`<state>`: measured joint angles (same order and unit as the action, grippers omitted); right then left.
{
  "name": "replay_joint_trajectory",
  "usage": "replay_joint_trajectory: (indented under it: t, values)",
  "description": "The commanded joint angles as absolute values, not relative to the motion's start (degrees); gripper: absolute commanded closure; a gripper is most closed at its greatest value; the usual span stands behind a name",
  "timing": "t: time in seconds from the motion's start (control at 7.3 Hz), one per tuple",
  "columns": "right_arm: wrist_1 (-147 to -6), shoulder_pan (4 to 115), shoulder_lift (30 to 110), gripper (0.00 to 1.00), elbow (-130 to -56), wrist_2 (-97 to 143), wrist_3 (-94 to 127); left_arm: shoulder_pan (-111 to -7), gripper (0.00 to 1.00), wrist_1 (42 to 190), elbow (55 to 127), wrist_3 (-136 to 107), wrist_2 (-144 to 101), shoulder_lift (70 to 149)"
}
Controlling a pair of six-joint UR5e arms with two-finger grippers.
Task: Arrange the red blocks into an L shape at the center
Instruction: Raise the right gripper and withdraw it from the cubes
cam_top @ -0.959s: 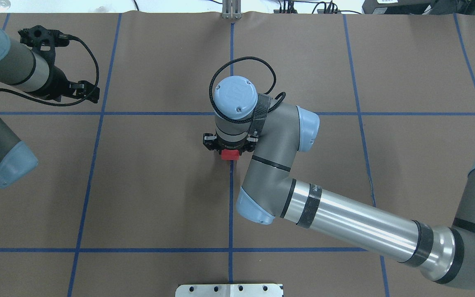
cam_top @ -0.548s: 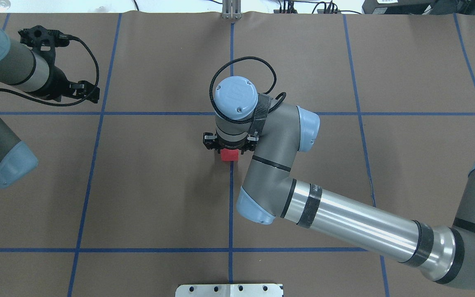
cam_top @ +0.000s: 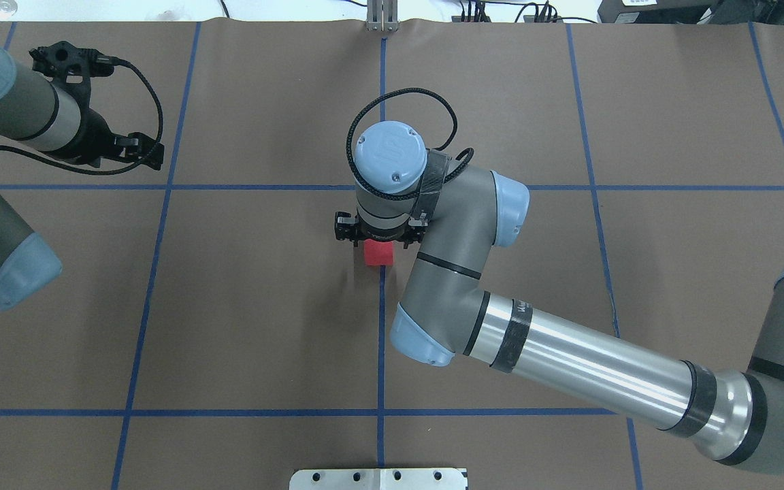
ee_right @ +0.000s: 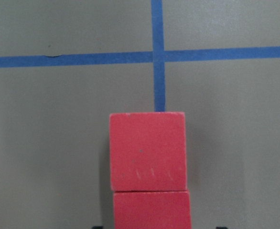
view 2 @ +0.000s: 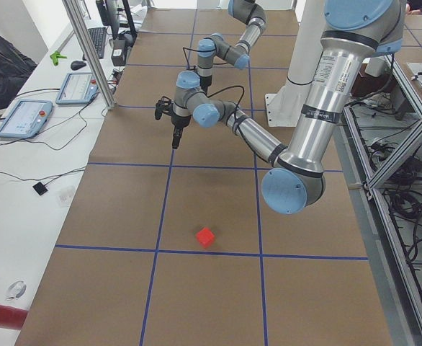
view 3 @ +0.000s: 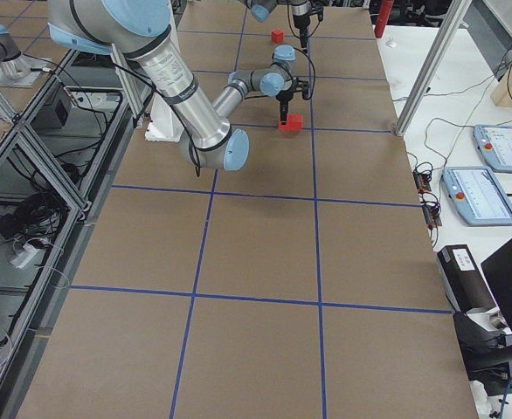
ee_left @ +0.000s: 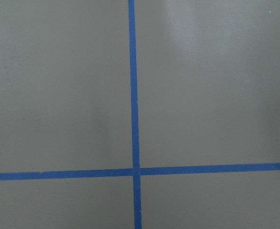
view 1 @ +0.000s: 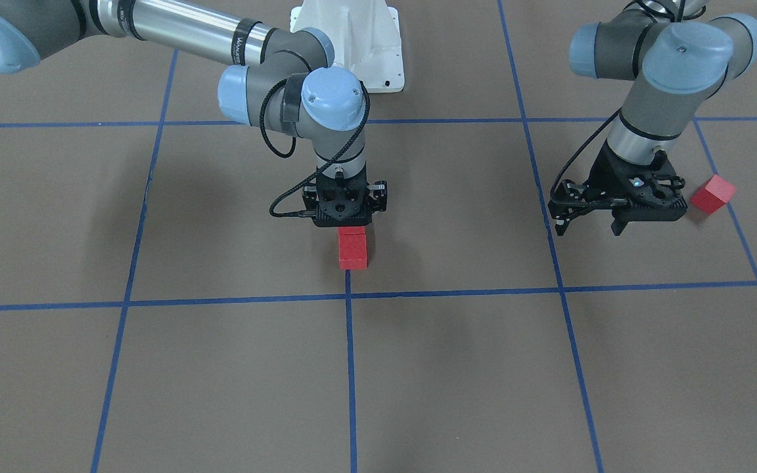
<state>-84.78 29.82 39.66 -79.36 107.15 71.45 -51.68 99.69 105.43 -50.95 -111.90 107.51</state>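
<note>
Two red blocks (view 1: 353, 253) lie end to end on the middle blue line at the center (view 1: 349, 289), touching each other. The right wrist view shows the farther block (ee_right: 147, 150) and the nearer block (ee_right: 152, 210) below it. My right gripper (view 1: 345, 220) hangs straight over the nearer block, open, with its tips wider apart than the block. From overhead only one block (cam_top: 378, 253) shows under that gripper (cam_top: 378, 235). A third red block (view 1: 712, 194) sits alone beside my left gripper (view 1: 589, 223), which is open and holds nothing.
Brown paper with a blue tape grid (cam_top: 160, 187) covers the table. The white robot base (view 1: 352, 46) stands behind the blocks. A metal post (cam_top: 382, 17) rises at the far edge. The left wrist view shows only a tape crossing (ee_left: 136, 171).
My right gripper has lifted slightly off the blocks at the middle line, so more of the block shows from overhead. The left arm has not moved.
</note>
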Motion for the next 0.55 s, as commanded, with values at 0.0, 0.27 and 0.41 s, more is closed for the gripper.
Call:
replay_joint_trajectory:
  t: [0.0,0.27,0.41]
  values:
    - [-85.60,33.46,39.81,0.02,-82.51,108.62,71.63,-51.94,0.00,100.54,106.69,-47.84,-111.97,104.17]
    - [-91.03,40.66,44.97,0.01,-89.87,112.66,68.58,-54.65,0.00,102.82,110.55,-40.64,-112.23,95.49]
    - [-91.58,44.43,49.44,0.01,-93.13,114.24,61.33,-56.41,0.00,104.83,111.09,-38.08,-115.28,91.80]
